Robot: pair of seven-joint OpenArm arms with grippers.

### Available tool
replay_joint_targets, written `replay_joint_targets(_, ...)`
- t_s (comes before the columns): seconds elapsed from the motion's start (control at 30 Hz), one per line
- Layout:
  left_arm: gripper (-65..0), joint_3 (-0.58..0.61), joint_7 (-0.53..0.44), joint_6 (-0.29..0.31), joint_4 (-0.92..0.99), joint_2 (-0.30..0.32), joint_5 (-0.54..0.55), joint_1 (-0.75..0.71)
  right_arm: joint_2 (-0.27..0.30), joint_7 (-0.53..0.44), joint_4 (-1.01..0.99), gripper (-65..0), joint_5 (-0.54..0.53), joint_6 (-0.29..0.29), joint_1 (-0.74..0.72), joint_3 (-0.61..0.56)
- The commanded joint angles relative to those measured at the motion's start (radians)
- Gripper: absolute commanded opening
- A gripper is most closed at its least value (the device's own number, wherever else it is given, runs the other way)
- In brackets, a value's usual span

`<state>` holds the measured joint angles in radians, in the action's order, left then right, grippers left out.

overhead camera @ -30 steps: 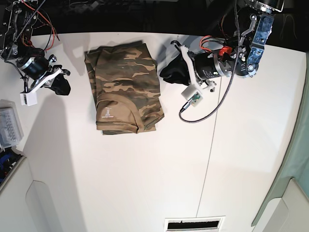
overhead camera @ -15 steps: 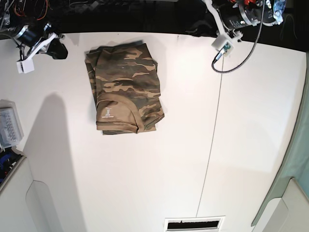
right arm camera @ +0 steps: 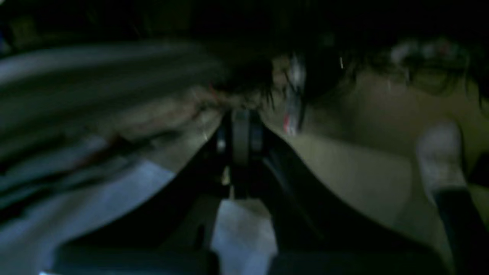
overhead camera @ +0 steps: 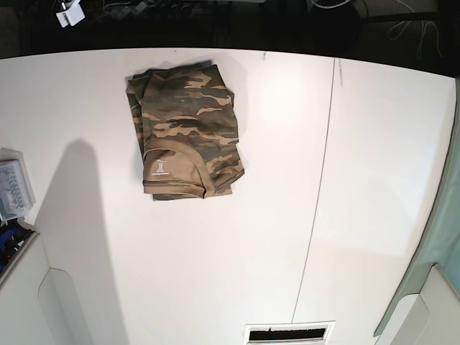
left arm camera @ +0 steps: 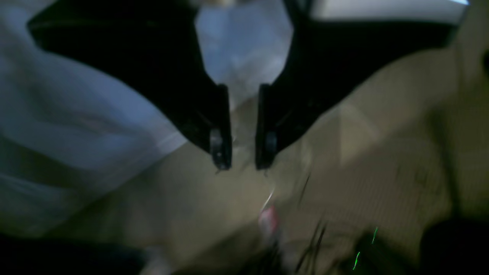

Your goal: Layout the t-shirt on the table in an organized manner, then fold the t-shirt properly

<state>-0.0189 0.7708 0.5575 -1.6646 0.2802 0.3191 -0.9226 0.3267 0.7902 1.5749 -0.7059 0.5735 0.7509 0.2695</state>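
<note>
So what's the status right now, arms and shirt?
Left gripper slightly open, empty. Right gripper shut, empty. T-shirt folded in a compact stack on the table. Nothing touching it.

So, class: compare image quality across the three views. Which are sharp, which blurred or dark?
Base view: sharp and evenly lit, folded t-shirt clear on the white table. Left wrist view: smeared by blur, left gripper dark. Right wrist view: dimmest, streaked, right gripper barely legible.

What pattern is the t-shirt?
Camouflage in olive, brown and tan; the t-shirt shows best in the base view.
</note>
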Motion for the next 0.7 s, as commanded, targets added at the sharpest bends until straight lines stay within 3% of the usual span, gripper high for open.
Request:
replay_joint_targets(0.0,-53.2,0.019,0.007,-0.043,0.035,0.003,-0.025,0.006,0.012,-0.017,-0.022,-65.0,0.006,-0.003,0.002,-0.02)
replay_joint_targets(0.07,-53.2,0.067,0.042,-0.155,0.145,0.003,-0.08,0.067,0.015,-0.027,-0.097,-65.0,0.042,-0.029,-0.022,-0.079)
replay_joint_targets(0.13,-53.2,0.119,0.085,-0.203,0.269,0.003,-0.122,0.149,0.016,-0.027,-0.188,-65.0,0.073,-0.048,-0.063,-0.146)
replay_joint_targets(0.3,-53.2,0.24,0.09,-0.225,0.582,0.003,-0.14,0.396,0.011,0.006,-0.428,-65.0,0.209,-0.148,-0.196,-0.335)
replay_joint_targets(0.47,-53.2,0.404,0.083,-0.225,0.816,0.003,-0.095,0.587,-0.037,0.033,-0.59,-65.0,0.3,-0.127,-0.308,-0.413)
replay_joint_targets(0.67,-53.2,0.543,0.042,-0.225,0.874,0.003,-0.083,0.637,-0.079,0.033,-0.59,-65.0,0.329,-0.113,-0.344,-0.413)
